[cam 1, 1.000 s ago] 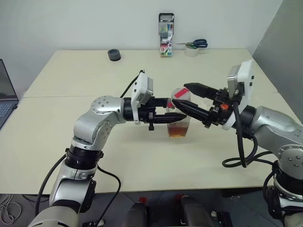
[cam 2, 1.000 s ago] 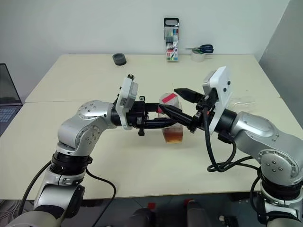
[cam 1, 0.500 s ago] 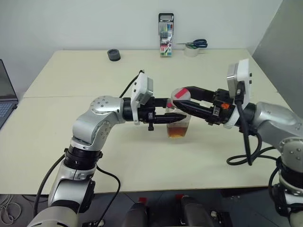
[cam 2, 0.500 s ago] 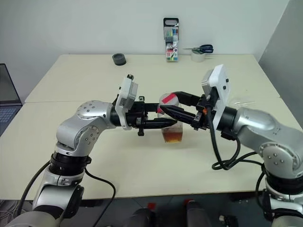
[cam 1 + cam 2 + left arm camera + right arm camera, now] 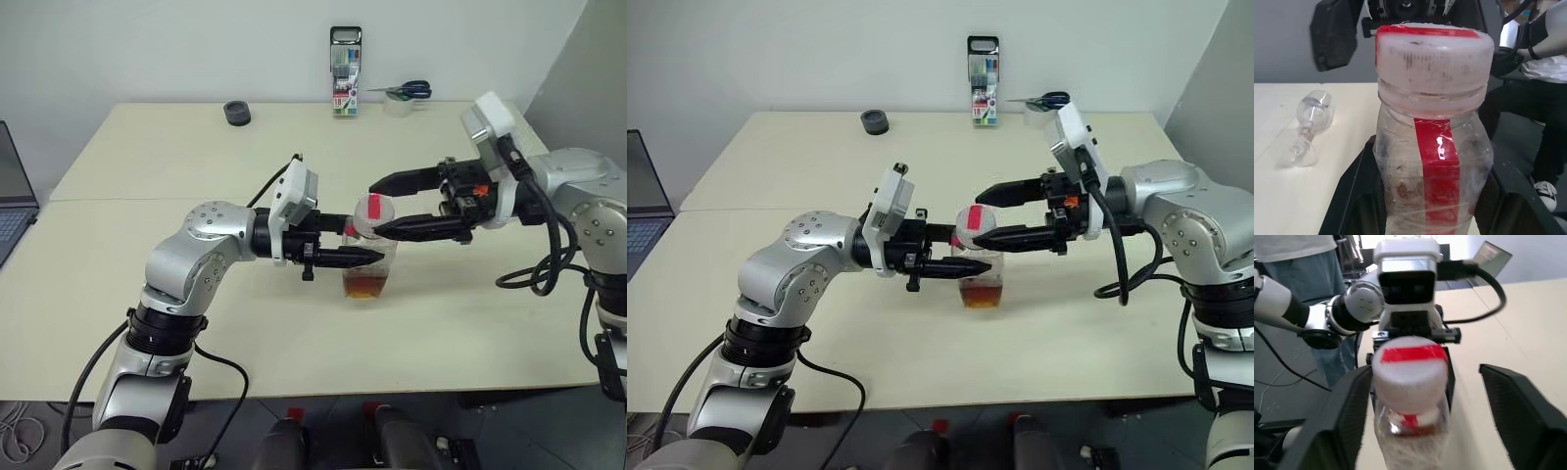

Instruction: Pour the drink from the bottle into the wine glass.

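Note:
The bottle (image 5: 369, 266) is held upright above the table (image 5: 196, 166), its red-and-white cap (image 5: 369, 211) on. A little amber drink (image 5: 365, 286) lies in its bottom. My left gripper (image 5: 367, 243) reaches in level from the left and is shut on the bottle's body. In the left wrist view its fingers (image 5: 1359, 196) press either side of the red label strip. My right gripper (image 5: 375, 209) comes from the right at cap height and stands open, one finger on each side of the cap (image 5: 1409, 364) with a gap. The wine glass (image 5: 1305, 129) lies on its side on the table beyond the bottle.
At the table's far edge stand a marker-pen case (image 5: 344, 59), scissors on a tape roll (image 5: 400, 93) and a small black roll (image 5: 235, 113). A laptop (image 5: 10, 201) sits at the left edge. A person (image 5: 1303, 264) stands near the table.
My right gripper's fingers, closed around the cap half a second ago, have spread wide. The right arm has turned its gripper almost in place. The left gripper and the bottle have stayed put.

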